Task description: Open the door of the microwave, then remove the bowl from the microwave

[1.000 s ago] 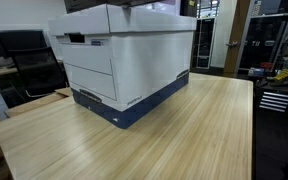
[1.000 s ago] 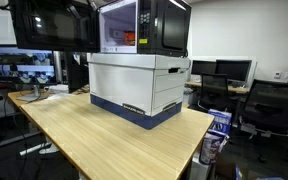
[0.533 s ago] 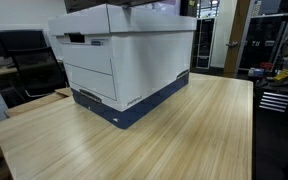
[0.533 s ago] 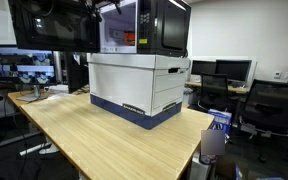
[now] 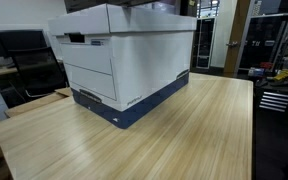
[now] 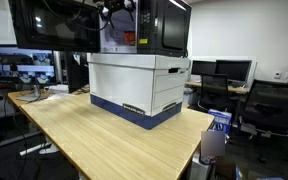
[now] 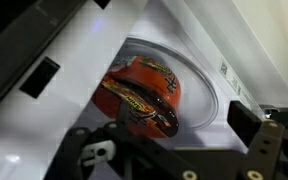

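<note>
The microwave [image 6: 162, 25] stands on top of a white box [image 6: 134, 80] with a blue base, and the box rests on a pale wooden surface [image 6: 94, 135]. In an exterior view the same box [image 5: 124, 55] fills the middle of the picture on the surface [image 5: 174, 130]. The microwave's dark door [image 6: 49, 25] is swung wide open to the side, leaving the lit cavity exposed. The arm [image 6: 114, 10] reaches in at the top of that opening. In the wrist view the orange-red patterned bowl [image 7: 142, 88] sits inside the white cavity on the round glass turntable [image 7: 202, 88], towards the side of the plate nearer the camera. The fingers [image 7: 256, 135] are spread wide apart and pinch nothing: one dark finger shows at the lower right of the view, the other low on the left. The bowl lies just ahead of them, roughly in line with the gap between the two, closer to the left finger than to the right. No contact between fingers and bowl is visible.
</note>
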### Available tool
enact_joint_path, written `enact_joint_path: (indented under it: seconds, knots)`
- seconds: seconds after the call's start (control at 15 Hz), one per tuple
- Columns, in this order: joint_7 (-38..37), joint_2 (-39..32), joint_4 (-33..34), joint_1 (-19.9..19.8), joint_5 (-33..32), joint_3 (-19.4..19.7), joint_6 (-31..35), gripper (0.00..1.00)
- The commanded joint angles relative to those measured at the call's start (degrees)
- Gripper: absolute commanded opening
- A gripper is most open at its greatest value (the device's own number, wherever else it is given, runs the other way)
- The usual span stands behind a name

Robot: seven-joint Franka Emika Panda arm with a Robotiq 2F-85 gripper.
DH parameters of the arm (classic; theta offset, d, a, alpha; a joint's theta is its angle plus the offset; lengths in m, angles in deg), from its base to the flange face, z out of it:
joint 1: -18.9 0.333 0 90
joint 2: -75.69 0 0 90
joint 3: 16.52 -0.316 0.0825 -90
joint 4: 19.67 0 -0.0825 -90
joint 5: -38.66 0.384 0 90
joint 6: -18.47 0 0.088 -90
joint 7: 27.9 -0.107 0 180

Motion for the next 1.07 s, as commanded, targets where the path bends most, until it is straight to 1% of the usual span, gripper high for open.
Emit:
enact_joint_path:
  seconds: [0.0, 0.27, 0.53, 0.8, 0.87, 0.93, 1.0]
  knots:
    - [10.5, -2.9, 1.8, -1.5, 6.8, -0.5, -1.0, 1.00]
    - [19.1, -3.6, 0.7, -3.4, 12.3, -1.9, -0.6, 1.00]
    - [25.6, -3.9, -0.2, -4.6, 17.3, -3.2, -0.4, 1.00]
    - [27.4, -4.7, -1.9, -7.3, 18.4, -6.0, -0.5, 1.00]
    - [27.7, -4.6, -2.8, -8.0, 18.4, -6.7, -0.1, 0.84]
    - [28.6, -4.5, -3.5, -8.2, 19.1, -7.0, 0.8, 0.79]
    - [30.6, -3.8, -4.5, -8.7, 20.7, -7.6, 2.5, 0.78]
